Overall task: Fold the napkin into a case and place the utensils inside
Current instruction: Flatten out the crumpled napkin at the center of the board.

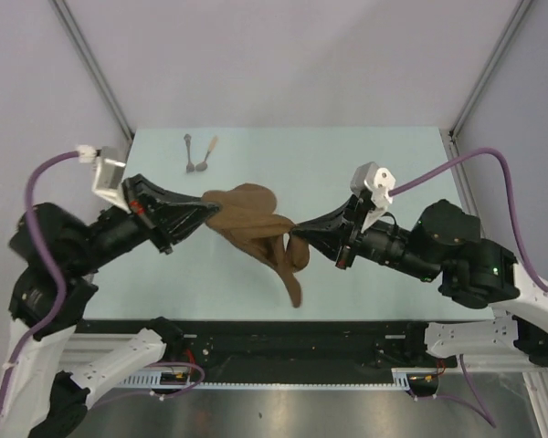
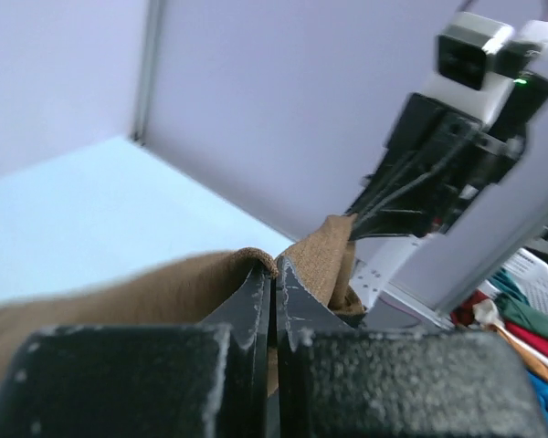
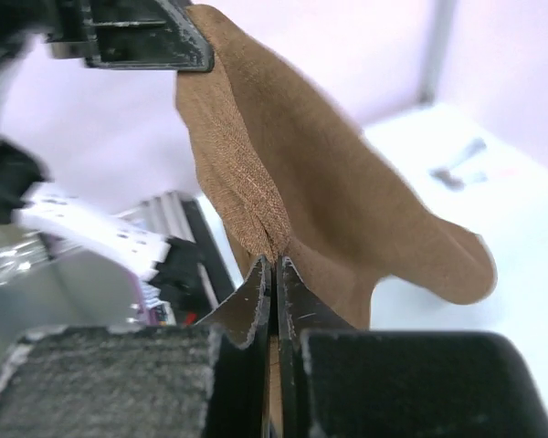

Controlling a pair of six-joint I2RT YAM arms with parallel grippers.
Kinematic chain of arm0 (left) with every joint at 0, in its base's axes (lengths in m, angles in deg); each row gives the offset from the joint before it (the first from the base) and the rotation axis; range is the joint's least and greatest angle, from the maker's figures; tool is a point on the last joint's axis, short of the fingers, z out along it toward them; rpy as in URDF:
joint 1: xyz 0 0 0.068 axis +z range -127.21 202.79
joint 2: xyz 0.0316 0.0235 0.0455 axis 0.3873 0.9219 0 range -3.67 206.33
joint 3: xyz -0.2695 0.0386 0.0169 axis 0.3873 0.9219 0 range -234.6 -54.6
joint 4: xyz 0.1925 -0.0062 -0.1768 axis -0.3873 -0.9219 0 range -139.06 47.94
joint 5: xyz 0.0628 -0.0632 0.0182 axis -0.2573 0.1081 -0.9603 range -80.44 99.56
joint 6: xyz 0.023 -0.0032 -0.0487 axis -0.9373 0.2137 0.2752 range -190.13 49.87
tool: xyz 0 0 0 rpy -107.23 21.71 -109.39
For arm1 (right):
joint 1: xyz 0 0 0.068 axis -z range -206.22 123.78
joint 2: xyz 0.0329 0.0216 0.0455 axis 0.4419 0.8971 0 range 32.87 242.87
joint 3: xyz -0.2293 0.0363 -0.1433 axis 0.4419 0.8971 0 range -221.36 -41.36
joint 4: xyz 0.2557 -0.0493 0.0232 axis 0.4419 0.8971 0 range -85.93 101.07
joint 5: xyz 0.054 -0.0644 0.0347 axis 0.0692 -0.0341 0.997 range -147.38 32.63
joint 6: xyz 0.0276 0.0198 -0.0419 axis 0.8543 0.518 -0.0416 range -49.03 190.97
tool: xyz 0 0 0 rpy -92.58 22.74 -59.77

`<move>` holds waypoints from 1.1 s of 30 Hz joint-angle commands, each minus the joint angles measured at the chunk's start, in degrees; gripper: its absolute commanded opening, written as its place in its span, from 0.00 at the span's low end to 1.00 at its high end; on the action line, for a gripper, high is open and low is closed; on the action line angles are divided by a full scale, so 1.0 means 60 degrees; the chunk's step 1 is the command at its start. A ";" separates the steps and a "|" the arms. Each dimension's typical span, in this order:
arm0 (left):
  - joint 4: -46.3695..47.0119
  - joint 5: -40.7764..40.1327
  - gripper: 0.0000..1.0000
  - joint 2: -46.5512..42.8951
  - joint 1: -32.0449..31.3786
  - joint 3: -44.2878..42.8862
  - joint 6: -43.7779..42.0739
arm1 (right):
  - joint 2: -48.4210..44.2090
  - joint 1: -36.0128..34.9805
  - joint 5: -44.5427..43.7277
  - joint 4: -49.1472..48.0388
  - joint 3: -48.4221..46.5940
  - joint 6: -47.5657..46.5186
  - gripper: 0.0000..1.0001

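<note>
The brown napkin (image 1: 256, 224) hangs bunched in the air over the middle of the pale table (image 1: 365, 160), stretched between both arms, with a tail drooping toward the near edge. My left gripper (image 1: 215, 211) is shut on the napkin's left edge (image 2: 192, 283). My right gripper (image 1: 294, 234) is shut on its right edge (image 3: 283, 182). Each wrist view shows the cloth pinched between closed fingers (image 2: 297, 292) (image 3: 256, 297), with the other gripper beyond. The two utensils (image 1: 199, 155), one grey-handled and one tan-handled, lie side by side at the table's far left, also visible (image 3: 457, 164) beyond the cloth.
Grey walls and metal frame posts (image 1: 96, 78) enclose the table at the back. The black rail (image 1: 283, 338) with the arm bases runs along the near edge. Coloured cloths (image 2: 521, 319) lie off the table to the right.
</note>
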 commanded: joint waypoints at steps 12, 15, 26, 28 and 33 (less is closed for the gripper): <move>-0.2496 -0.2307 0.00 0.6633 0.1449 -0.2988 -0.1221 | 0.0920 0.7892 0.2133 0.0802 0.0941 -0.1196 0.00; -0.3066 -0.3635 0.07 0.9999 0.1482 -0.4859 -0.1425 | 0.2675 0.9814 0.3004 -0.0237 0.1338 -0.0788 0.02; -0.2063 -0.5718 0.78 0.9692 0.1203 -0.2059 -0.0650 | 0.6742 1.0419 -0.1285 0.2719 -0.0323 0.2316 0.87; -0.1300 -0.5275 0.79 0.8230 0.1203 -0.0405 -0.0256 | 0.5486 1.0199 -0.1053 0.1943 0.1487 0.2744 0.87; -0.0286 -0.3329 0.81 0.7079 0.0824 0.2926 -0.0253 | 0.3649 0.9716 0.0368 0.0873 0.4192 0.3842 0.87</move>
